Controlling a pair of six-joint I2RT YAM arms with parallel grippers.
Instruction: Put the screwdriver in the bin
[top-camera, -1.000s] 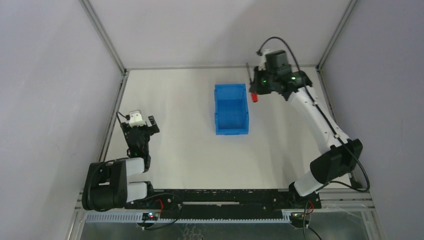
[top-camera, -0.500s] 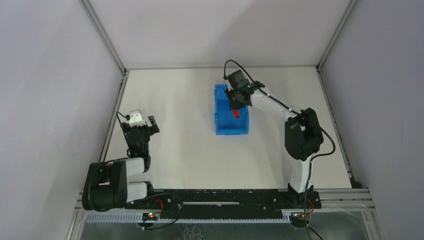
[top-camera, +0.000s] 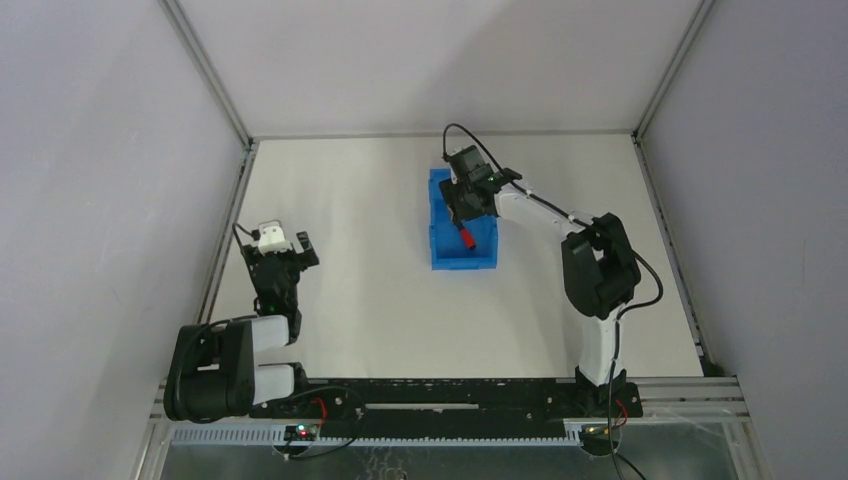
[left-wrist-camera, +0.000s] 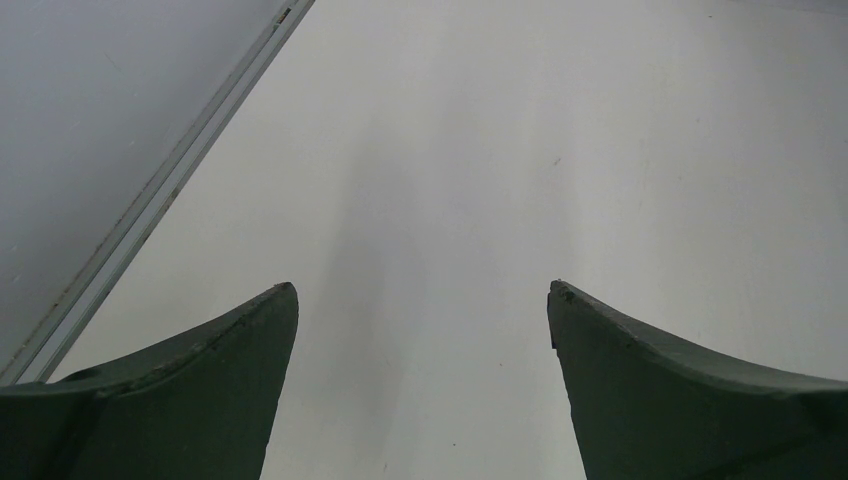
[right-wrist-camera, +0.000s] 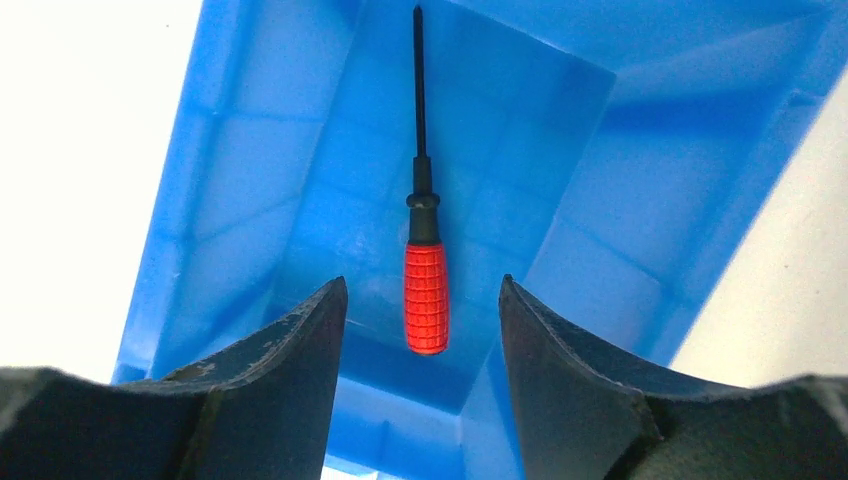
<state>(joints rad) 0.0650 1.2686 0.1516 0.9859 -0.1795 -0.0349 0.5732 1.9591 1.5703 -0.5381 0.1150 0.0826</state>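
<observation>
Right fingers: apart, clamped on nothing; both tips hung over the open bin in the right wrist view.
Item between the tips: screwdriver, red handle nearest. It lay in the gap between the two tips and touched neither, its thin dark shaft running toward 12 o'clock.
Screwdriver, location: inside the bin, apparently on its floor and roughly along its length. Whether it had fully come to rest could not be told.
Overhead record: the screwdriver showed as a red fleck at 6 o'clock of the fingers, within the walls of the bin.
Change: a second earlier the right arm carried the screwdriver outside the bin, off its 3 o'clock wall. Half a second earlier the handle sat in the closed fingers above the bin. At this moment the fingers had parted and the tool lay free.
Meaning for the task: the release was judged made and the placing step done, or all but done. Only withdrawal of the right arm appeared left.
Left fingers: apart, nothing between them, only bare surface beyond.
Left arm: folded near its base at about 8 o'clock of the bin, well apart from it, unchanged across the second.
</observation>
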